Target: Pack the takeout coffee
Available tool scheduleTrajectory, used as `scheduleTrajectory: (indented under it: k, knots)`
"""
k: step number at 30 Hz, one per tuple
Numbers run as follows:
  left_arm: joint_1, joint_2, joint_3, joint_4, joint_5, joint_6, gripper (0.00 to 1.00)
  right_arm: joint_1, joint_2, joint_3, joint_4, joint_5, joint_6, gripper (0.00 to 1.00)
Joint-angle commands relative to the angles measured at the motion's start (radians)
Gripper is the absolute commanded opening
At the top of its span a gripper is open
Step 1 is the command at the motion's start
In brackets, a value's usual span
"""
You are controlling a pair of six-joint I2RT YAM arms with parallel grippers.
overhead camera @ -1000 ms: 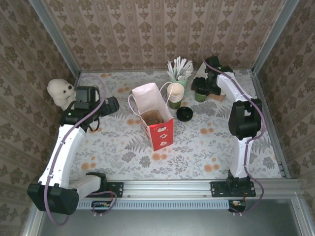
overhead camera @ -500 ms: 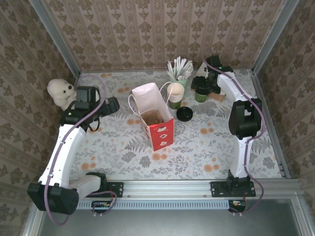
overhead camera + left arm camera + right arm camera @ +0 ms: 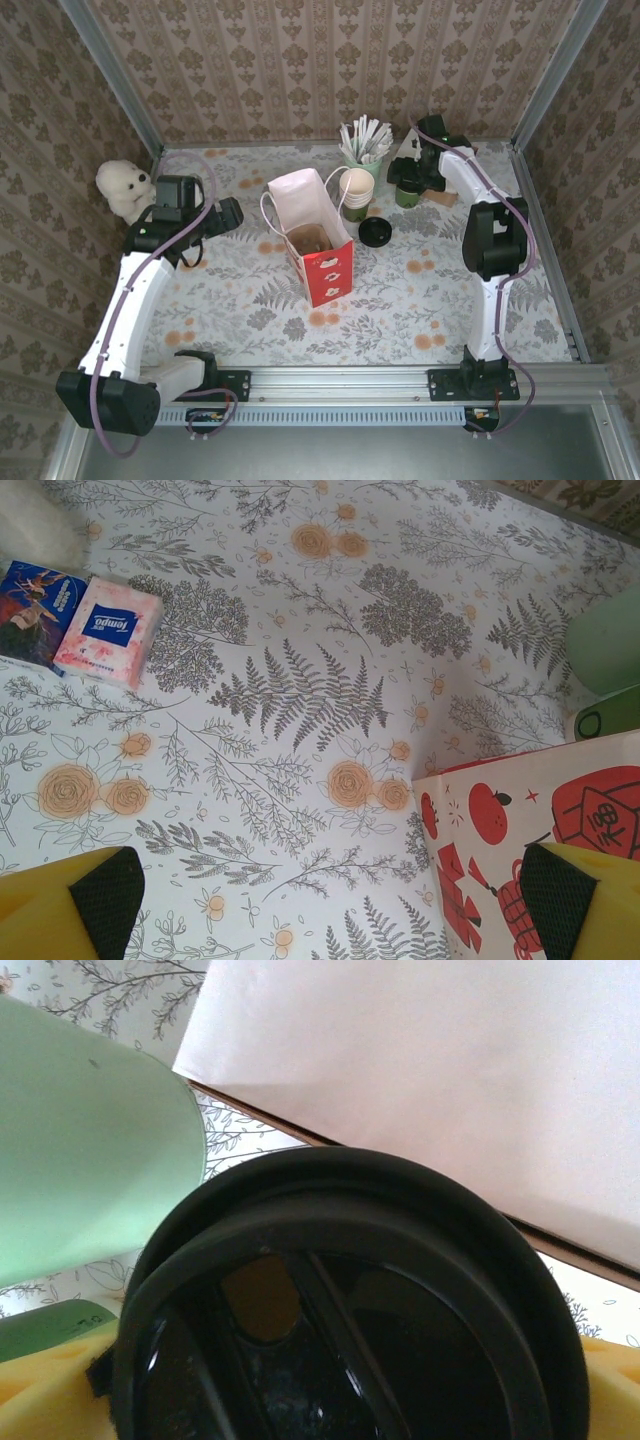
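The takeout coffee (image 3: 406,192), a dark green cup with a black lid (image 3: 340,1310), stands at the back right of the table. My right gripper (image 3: 411,176) is down over it. In the right wrist view its yellow fingers (image 3: 40,1385) are on both sides of the lid, and the gripper (image 3: 330,1400) is just starting to close on the cup. The red-and-white paper bag (image 3: 312,238) stands open in the middle of the table, and its printed side (image 3: 540,850) is in the left wrist view. My left gripper (image 3: 226,215) hangs left of the bag, open (image 3: 330,920) and holding nothing.
A pale green cup of white sticks (image 3: 362,145) and a stack of cream cups (image 3: 356,190) stand between bag and coffee. A loose black lid (image 3: 374,232) lies near them. A white plush bear (image 3: 122,186) and tissue packs (image 3: 105,630) sit at the left.
The right arm's elbow has shifted slightly left and back. The cup, the bag and the left arm have stayed in place.
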Motion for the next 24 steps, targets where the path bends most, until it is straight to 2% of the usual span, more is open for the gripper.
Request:
scheduleTrajectory:
  k: [1, 4, 8, 12, 17, 24]
  knots:
    - [0.007, 0.011, -0.01, -0.008, 0.01, 0.015, 1.0, -0.005, 0.001, 0.028, -0.025, 0.013, -0.012, 0.92]
    - [0.007, 0.015, -0.009, -0.007, 0.018, 0.015, 1.0, -0.004, -0.036, -0.005, -0.015, 0.017, -0.006, 0.87]
    - [0.007, 0.017, -0.008, 0.006, 0.041, 0.012, 1.0, -0.004, -0.135, -0.108, 0.005, 0.043, 0.008, 0.86]
    - [0.007, 0.007, -0.018, 0.074, 0.141, 0.02, 1.0, -0.003, -0.277, -0.278, 0.035, 0.045, 0.037, 0.86]
    - [0.006, -0.007, -0.021, 0.146, 0.213, 0.023, 1.0, 0.009, -0.483, -0.532, 0.085, 0.035, 0.091, 0.85]
    - [0.005, -0.019, 0.034, 0.174, 0.269, 0.042, 1.0, 0.118, -0.727, -0.798, 0.091, 0.006, 0.135, 0.84]
